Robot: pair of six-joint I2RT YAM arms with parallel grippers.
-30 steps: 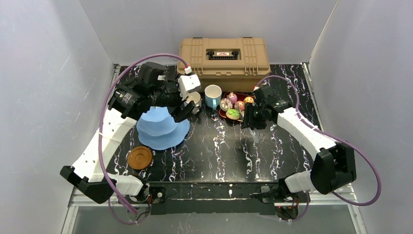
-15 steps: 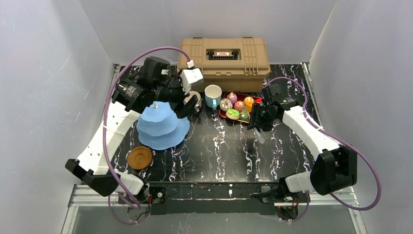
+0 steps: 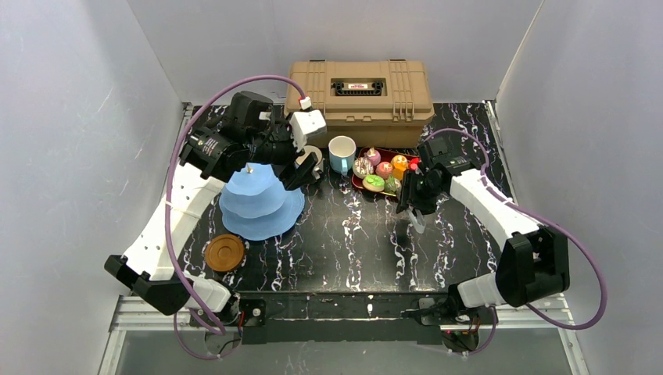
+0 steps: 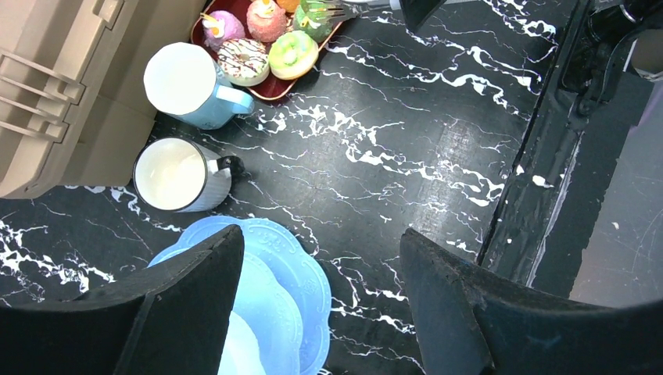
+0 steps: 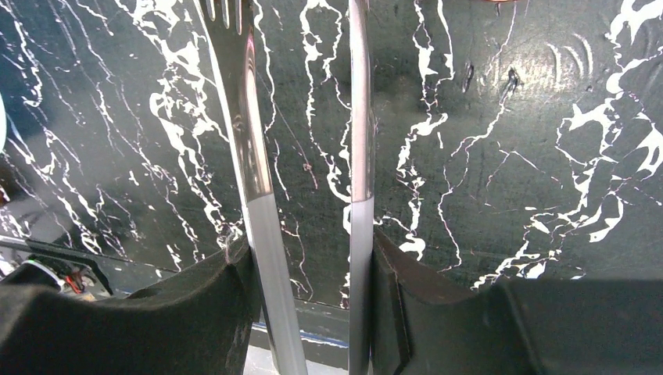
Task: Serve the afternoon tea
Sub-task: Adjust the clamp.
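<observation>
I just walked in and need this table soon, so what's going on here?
The right pincer is shut on metal tongs, their tips near the dark-red tray where the toy cakes sit. The left pincer hangs open above the light-blue cake stand, near the white mug. No cake shows on the stand yet, so serving has barely begun.

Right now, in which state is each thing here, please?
toolbox, lid closed.
stand, upright, tiers bare.
white mug, upright, empty.
blue mug, upright, empty.
saucer, flat, nothing on it.
tray, holding the cakes.
tongs, gripped, arms apart, nothing seen between.
left gripper, jaws open, empty, above the stand.
right gripper, jaws closed on the tongs.
</observation>
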